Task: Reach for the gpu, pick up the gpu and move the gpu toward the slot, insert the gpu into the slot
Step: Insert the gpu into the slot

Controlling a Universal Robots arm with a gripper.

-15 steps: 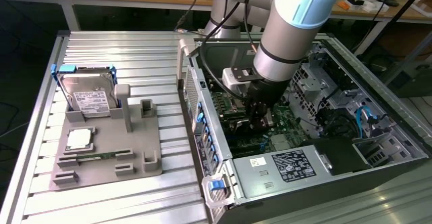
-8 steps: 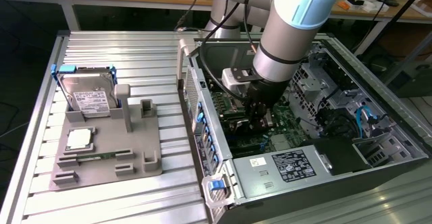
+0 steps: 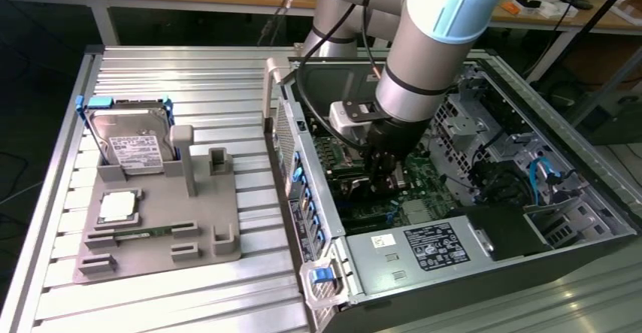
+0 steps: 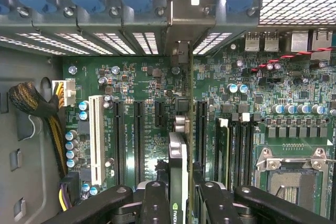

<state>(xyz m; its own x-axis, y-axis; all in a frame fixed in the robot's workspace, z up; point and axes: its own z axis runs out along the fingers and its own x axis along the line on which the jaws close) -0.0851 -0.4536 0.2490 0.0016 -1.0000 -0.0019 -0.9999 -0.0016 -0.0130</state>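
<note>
Black fingers (image 4: 157, 203) of your gripper (image 4: 178, 203) are closed on the gpu (image 4: 178, 166), which stands edge-on between them, pinched from both sides. You can see the card held upright over the green motherboard (image 4: 142, 87) inside the open computer case (image 3: 522, 220), among the expansion slots

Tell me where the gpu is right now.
The gpu stands on edge between the fingers of the gripper, inside the open computer case, just above the motherboard and its dark expansion slots.
</note>
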